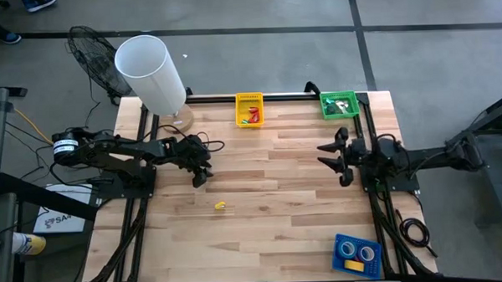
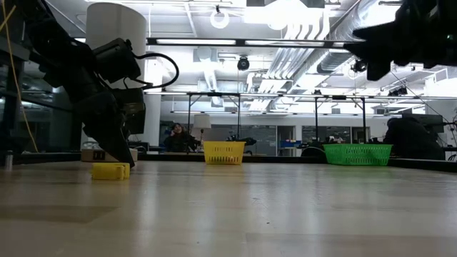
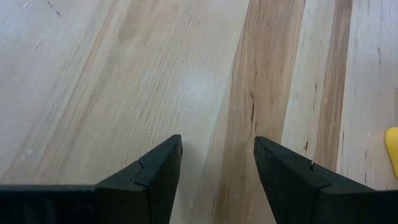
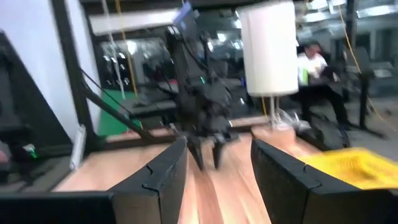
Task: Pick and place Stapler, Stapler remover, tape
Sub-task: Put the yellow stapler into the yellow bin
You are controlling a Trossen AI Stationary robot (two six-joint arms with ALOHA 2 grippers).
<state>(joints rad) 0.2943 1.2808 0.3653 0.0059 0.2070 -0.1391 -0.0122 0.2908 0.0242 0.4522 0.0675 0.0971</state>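
Stapler remover, as I judge the small yellow plastic piece (image 1: 221, 206) lying flat on the pale wooden table (image 1: 271, 232), though too small to be sure; looks light, stiff, a bit slippery, likely to skid if nudged, so best pinched across its narrow sides from above

Left gripper (image 1: 200, 173) low over the table, jaws spread and empty, bare wood between the fingers in the left wrist view; the yellow piece sits near it, a little toward the front edge of the table and off to one side, not between the jaws; only its yellow edge (image 3: 392, 149) shows in that view; in the low view the piece (image 2: 111, 170) rests just beside the fingertips, contact unclear

Right gripper (image 1: 335, 159) raised off the table, well apart from the yellow piece, jaws parted, nothing in them

Tape rolls, blue with pale cores, sit in the blue tray (image 1: 356, 254) at the table's front right corner; yellow basket (image 1: 249, 108) and green basket (image 1: 338, 104) at the far edge
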